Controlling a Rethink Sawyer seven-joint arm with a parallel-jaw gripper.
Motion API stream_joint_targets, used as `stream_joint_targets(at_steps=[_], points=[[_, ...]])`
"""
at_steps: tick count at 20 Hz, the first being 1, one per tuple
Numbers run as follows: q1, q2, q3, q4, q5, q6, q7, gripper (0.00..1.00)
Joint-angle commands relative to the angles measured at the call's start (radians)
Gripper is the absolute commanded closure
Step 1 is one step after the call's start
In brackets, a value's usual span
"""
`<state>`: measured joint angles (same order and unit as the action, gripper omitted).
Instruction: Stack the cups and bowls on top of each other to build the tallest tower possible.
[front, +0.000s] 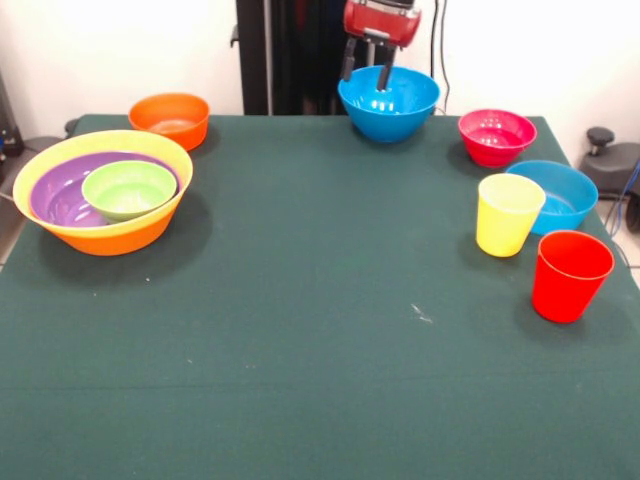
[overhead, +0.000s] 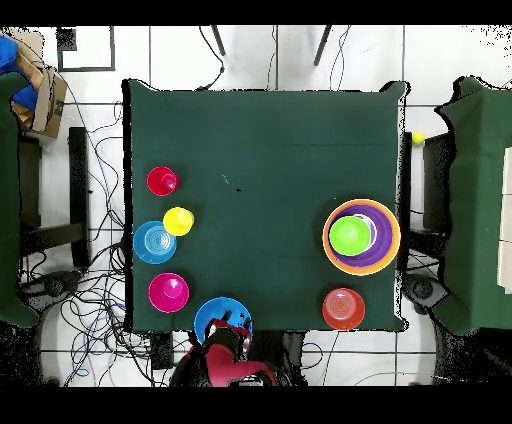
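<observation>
Nearest the front camera stands the red cup (front: 571, 275), upright on the green table (front: 300, 330) at its right side; just behind and left of it the yellow cup (front: 508, 214) stands upright, overlapping a shallow blue bowl (front: 558, 194); farther back sits the pink-red bowl (front: 496, 136). At the left the tower (front: 103, 190) is a large yellow-orange bowl holding a purple bowl (front: 60, 195), with a small green bowl (front: 129, 189) nested inside that; a small orange bowl (front: 170, 119) stands apart behind it. At the far edge a deeper blue bowl (front: 389, 103) sits under the gripper (front: 366, 62); its two dark fingers hang spread a little apart, their tips at or just inside the bowl's far rim, holding nothing.

From overhead the gripper (overhead: 229, 325) lies over the bottom rim of that blue bowl (overhead: 222, 318); whether it touches the rim cannot be told; the tower (overhead: 361, 236) sits well apart toward the right edge, the orange bowl (overhead: 342, 308) below it; the pink-red bowl (overhead: 168, 292), the other blue bowl (overhead: 154, 242), the yellow cup (overhead: 178, 220) and the red cup (overhead: 162, 181) run up the left side.
</observation>
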<state>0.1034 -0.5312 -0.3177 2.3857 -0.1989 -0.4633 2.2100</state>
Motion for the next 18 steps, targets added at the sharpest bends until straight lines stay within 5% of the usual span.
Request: stream_joint_targets(at_steps=[1,18], points=[[-0.021,0.057,0.085,-0.068,-0.062,0.038,0.071,0.00],[-0.031,0.213,0.017,-0.131,-0.121,-0.100,0.066,0.00]])
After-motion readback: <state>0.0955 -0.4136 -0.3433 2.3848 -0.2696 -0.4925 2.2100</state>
